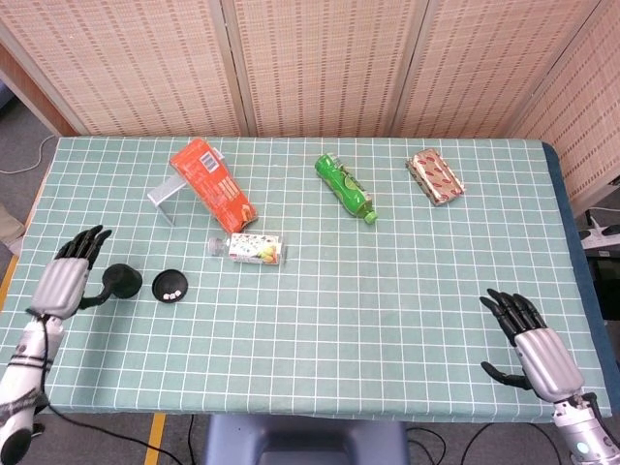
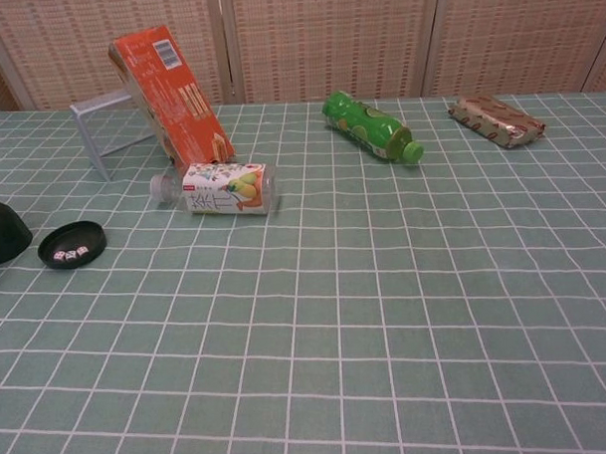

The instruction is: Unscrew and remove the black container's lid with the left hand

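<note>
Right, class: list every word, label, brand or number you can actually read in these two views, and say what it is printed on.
None can be read for certain.
Orange carton: barcode and white print, too small.
Clear bottle: large dark characters on a fruit label, too blurred to quote.
Green bottle: label pattern only, no legible text.
Wrapped packet: red and white pattern, unreadable.
Black dish: small white dice, pips blurred.

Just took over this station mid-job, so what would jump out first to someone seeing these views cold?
The orange carton leaning on a small grey metal stand at the far left, with a green bottle lying near the table's far middle. Near the left edge, a shallow black dish holding small white dice sits beside a black dome-shaped lid, with the left hand open just beside it. The right hand is open, at the near right corner.
</note>
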`<control>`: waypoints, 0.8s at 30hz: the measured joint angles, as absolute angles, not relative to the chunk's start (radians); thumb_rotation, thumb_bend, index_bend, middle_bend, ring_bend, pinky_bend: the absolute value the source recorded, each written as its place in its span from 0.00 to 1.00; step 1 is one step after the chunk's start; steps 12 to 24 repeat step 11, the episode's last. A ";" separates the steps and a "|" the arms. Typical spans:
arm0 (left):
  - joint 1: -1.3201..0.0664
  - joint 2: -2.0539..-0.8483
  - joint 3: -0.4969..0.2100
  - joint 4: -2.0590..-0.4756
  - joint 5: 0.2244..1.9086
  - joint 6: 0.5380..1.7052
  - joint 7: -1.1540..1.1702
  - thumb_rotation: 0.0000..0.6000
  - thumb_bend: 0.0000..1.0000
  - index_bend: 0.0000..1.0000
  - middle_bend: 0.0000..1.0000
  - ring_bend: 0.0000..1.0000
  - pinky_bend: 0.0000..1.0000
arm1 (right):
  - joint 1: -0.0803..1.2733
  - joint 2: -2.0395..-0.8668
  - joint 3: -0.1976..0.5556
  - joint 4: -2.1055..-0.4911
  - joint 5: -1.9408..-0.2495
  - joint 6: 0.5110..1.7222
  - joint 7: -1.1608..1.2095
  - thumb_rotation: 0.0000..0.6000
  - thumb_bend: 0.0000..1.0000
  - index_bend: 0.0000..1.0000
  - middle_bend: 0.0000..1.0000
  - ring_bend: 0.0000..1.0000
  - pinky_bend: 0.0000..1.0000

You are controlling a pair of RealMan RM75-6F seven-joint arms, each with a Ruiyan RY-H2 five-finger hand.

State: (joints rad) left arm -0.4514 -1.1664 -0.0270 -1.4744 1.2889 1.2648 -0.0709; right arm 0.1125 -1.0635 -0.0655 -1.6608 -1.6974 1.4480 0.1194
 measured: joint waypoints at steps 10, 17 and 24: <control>-0.185 -1.154 0.118 -1.534 1.598 1.549 -0.113 1.00 0.40 0.00 0.00 0.00 0.05 | 0.110 -1.088 -0.062 -1.668 -1.676 1.432 0.055 1.00 0.15 0.00 0.00 0.00 0.00; -0.179 -1.157 0.115 -1.531 1.594 1.548 -0.102 1.00 0.40 0.00 0.00 0.00 0.05 | 0.109 -1.086 -0.062 -1.670 -1.677 1.432 0.051 1.00 0.15 0.00 0.00 0.00 0.00; -0.179 -1.157 0.115 -1.531 1.594 1.548 -0.102 1.00 0.40 0.00 0.00 0.00 0.05 | 0.109 -1.086 -0.062 -1.670 -1.677 1.432 0.051 1.00 0.15 0.00 0.00 0.00 0.00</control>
